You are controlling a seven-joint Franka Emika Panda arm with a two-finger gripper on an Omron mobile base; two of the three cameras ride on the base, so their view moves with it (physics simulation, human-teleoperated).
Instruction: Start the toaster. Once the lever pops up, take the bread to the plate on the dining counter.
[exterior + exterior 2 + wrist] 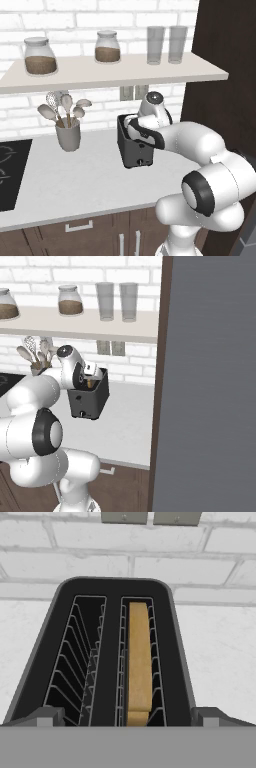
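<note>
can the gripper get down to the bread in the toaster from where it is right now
Probably yes. The open gripper hangs right above the toaster, and the bread stands upright in one slot with nothing over it. The slot's wire guides leave little room beside the slice.

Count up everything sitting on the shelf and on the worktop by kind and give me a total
Jars with brown contents: 2
Drinking glasses: 2
Utensil cup with spoons: 1
Toaster: 1
Bread slice, standing in the toaster's right slot in the hand view: 1
Total: 7
</note>
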